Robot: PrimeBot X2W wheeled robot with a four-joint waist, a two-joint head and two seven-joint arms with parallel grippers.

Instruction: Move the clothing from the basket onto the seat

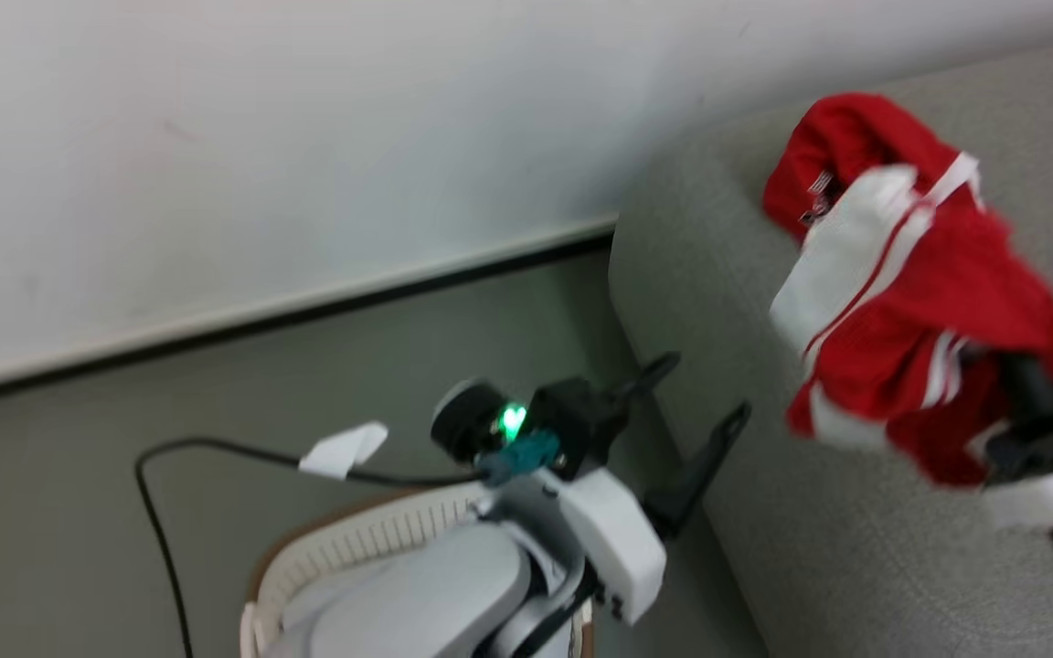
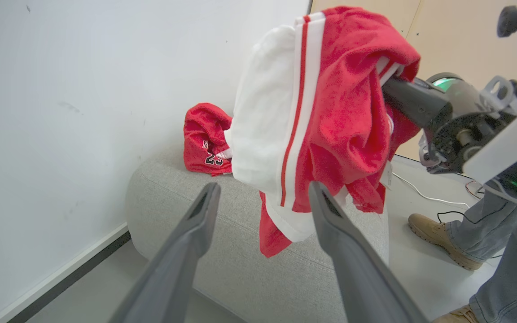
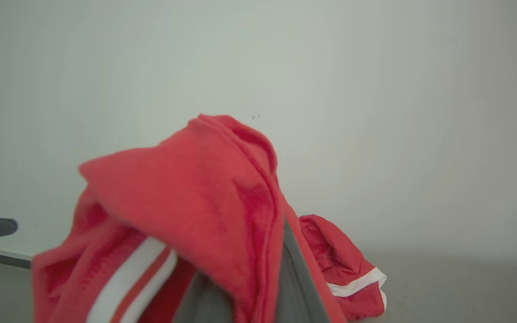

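Right end effector clamped on a red garment; left end effector empty, fingers spread apart.
Nearest, the off-white perforated basket sits on the floor under the left arm, just beside the seat. Beyond it, the held garment, with white panels and stripes, hangs over the grey seat. Farther back, a numbered red jersey lies on the seat near the white wall.

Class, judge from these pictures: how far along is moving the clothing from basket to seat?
Done: one numbered red garment lies on the seat. In hand: the right gripper holds a red-and-white garment above the seat, not yet released. Remaining: set it down; the left gripper is open, empty, near the basket, whose inside is hidden.
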